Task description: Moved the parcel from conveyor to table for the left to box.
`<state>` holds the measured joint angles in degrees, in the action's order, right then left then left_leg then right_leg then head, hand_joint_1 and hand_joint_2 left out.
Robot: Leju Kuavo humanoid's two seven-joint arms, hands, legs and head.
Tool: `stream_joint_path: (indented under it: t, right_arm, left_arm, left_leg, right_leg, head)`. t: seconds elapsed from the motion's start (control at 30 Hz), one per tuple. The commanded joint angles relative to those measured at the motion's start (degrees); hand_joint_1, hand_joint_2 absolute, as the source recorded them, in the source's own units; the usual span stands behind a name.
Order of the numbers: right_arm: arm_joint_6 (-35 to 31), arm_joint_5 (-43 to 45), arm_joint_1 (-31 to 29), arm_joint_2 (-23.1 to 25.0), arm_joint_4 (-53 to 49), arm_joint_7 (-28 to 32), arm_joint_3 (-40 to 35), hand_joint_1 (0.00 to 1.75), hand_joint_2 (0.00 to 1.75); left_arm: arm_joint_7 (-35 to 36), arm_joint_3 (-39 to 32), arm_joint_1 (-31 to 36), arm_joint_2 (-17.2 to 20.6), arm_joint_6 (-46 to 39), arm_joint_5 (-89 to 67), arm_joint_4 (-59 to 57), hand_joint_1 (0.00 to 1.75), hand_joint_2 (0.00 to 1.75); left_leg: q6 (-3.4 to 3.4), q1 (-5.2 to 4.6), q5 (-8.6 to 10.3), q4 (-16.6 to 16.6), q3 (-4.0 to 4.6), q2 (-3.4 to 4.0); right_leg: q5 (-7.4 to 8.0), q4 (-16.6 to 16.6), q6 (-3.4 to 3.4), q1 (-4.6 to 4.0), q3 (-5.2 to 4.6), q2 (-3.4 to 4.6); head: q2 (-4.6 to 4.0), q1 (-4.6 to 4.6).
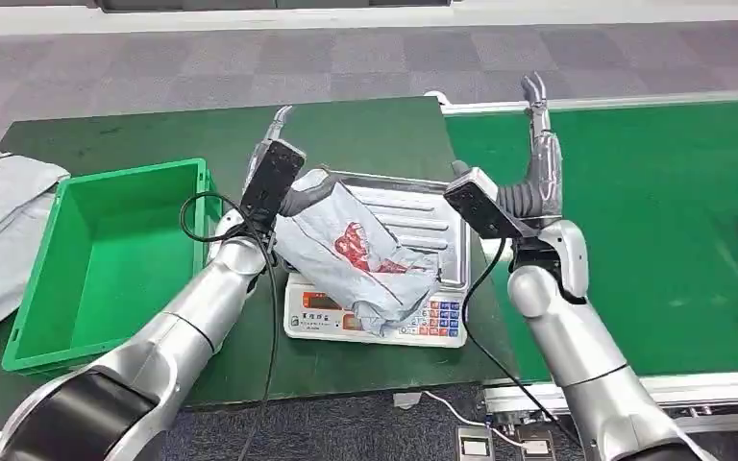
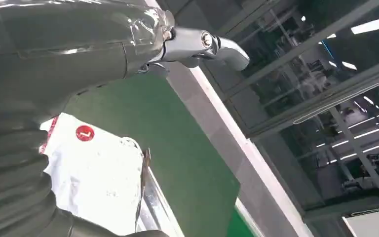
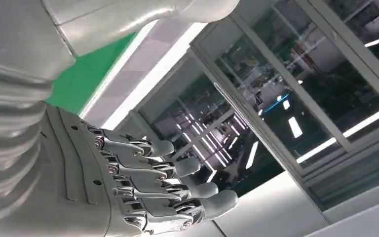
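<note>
We see the left hand [image 1: 286, 182] open by the parcel [image 1: 356, 254] on the scale [image 1: 413, 216] (presumably for the green box [image 1: 106, 259]). The right hand [image 1: 538, 144], fingers spread and empty, is raised clear.

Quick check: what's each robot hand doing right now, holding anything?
Left robot hand: open by the parcel on the scale, holding nothing.
Right robot hand: open, raised, holding nothing.

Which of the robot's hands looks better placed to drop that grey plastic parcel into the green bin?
Left. The left hand is open by the grey plastic parcel on the scale, beside the green plastic bin. The right hand is raised, holding nothing.
</note>
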<state>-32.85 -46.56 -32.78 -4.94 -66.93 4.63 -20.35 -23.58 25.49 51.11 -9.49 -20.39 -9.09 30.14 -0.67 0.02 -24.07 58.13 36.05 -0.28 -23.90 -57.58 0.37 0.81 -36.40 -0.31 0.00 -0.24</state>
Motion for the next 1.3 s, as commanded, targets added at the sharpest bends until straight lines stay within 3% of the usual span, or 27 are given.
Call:
stream_joint_path:
  t: [0.03,0.3,0.33,0.37,0.43,0.53,0.67,1.17,1.2,1.23,1.27,1.3]
  right_arm:
    - [6.4,21.5,-12.7,-1.4,16.0,7.7,7.8,0.00,1.75]
    - [6.2,21.1,-11.3,-0.8,14.1,7.5,7.9,0.00,1.75]
    - [6.2,17.9,-12.1,-1.9,14.8,5.0,6.4,0.00,1.75]
    - [5.7,16.9,-12.5,-2.2,14.9,4.7,6.4,0.00,1.75]
    - [6.0,16.2,-13.0,-2.1,15.0,4.6,6.5,0.00,1.75]
    - [7.9,15.7,-14.5,-1.3,15.5,3.5,5.9,0.00,1.75]
    - [10.9,12.7,-16.2,-0.2,16.3,0.7,3.4,0.00,1.75]
    - [11.9,12.2,-15.9,-0.4,15.7,0.5,3.1,0.00,1.75]
    - [12.5,11.9,-15.9,-0.3,15.4,-0.1,3.0,0.00,1.75]
    - [12.9,11.2,-15.7,-0.3,15.1,-1.3,3.0,0.00,1.75]
    - [13.2,10.8,-15.5,-0.5,14.9,-2.0,3.2,0.00,1.75]
    - [13.7,10.6,-15.5,-0.5,15.2,-2.5,3.2,0.00,1.75]
  left_arm:
    - [16.7,21.7,4.7,8.5,13.2,-20.7,-9.3,0.00,1.75]
    - [16.4,21.2,4.3,8.6,13.1,-21.1,-9.0,0.00,1.75]
    - [17.9,27.7,5.0,10.4,23.0,-27.3,-9.9,0.00,1.75]
    - [16.9,28.0,4.4,11.3,23.7,-27.7,-10.2,0.00,1.75]
    - [16.0,27.6,3.1,12.3,23.4,-28.0,-10.9,0.00,1.75]
    - [14.7,25.8,0.9,12.8,22.3,-27.1,-10.8,0.00,1.75]
    - [14.4,25.0,-2.8,12.6,19.1,-27.4,-9.9,0.00,1.75]
    - [13.4,23.0,-4.7,11.8,18.0,-26.3,-8.6,0.00,1.75]
    - [12.7,21.8,-6.1,11.5,17.3,-25.9,-7.7,0.45,1.75]
    - [11.2,17.3,-8.4,11.2,16.3,-22.2,-6.1,1.59,1.75]
    - [10.8,16.0,-9.6,11.4,16.4,-21.8,-5.3,1.75,1.75]
    - [10.0,14.4,-10.9,11.9,15.3,-20.9,-4.2,1.75,1.75]
  left_leg:
    - [0.01,-0.03,-0.09,0.1,-0.11,0.21]
    - [-0.03,0.00,-0.02,0.0,-0.13,0.16]
    - [-0.05,0.03,-0.06,0.0,-0.23,0.18]
    - [-0.05,0.04,-0.08,0.0,-0.30,0.13]
    - [-0.04,0.00,-0.06,0.0,-0.20,0.25]
    - [-0.04,0.02,-0.10,-0.3,-0.70,0.49]
    - [-0.05,-0.08,-0.08,-0.2,-0.44,0.50]
    - [-0.09,-0.01,-0.08,-0.4,-0.98,0.48]
    - [-0.09,-0.02,-0.08,-0.4,-1.00,0.47]
    - [-0.08,-0.04,-0.08,-0.4,-1.03,0.46]
    - [-0.09,-0.04,-0.06,-0.6,-1.16,0.51]
    - [-0.08,-0.10,-0.08,-0.4,-1.01,0.36]
  right_leg:
    - [-0.02,-0.1,-0.02,0.02,0.05,0.20]
    - [0.06,0.0,-0.05,-0.01,0.07,0.20]
    - [0.04,0.1,-0.07,-0.04,0.18,0.22]
    - [-0.01,0.1,-0.07,-0.06,0.26,0.17]
    - [0.05,0.0,-0.05,-0.01,0.09,0.29]
    - [0.09,0.4,-0.09,-0.04,0.56,0.53]
    - [0.10,0.1,-0.05,0.08,0.25,0.56]
    - [0.07,0.2,-0.14,0.01,0.77,0.48]
    - [0.07,0.2,-0.14,0.02,0.79,0.47]
    - [0.07,0.3,-0.14,0.03,0.83,0.46]
    - [0.10,0.4,-0.14,0.03,0.94,0.51]
    - [0.01,0.1,-0.12,0.10,0.79,0.36]
  head:
    - [0.00,0.00]
    - [0.00,0.00]
    - [0.00,-0.02]
    - [0.00,-0.02]
    - [0.00,-0.02]
    - [0.00,-0.02]
    - [0.00,-0.02]
    - [0.00,-0.02]
    - [0.00,-0.02]
    - [0.00,-0.02]
    - [0.00,-0.02]
    - [0.00,-0.02]
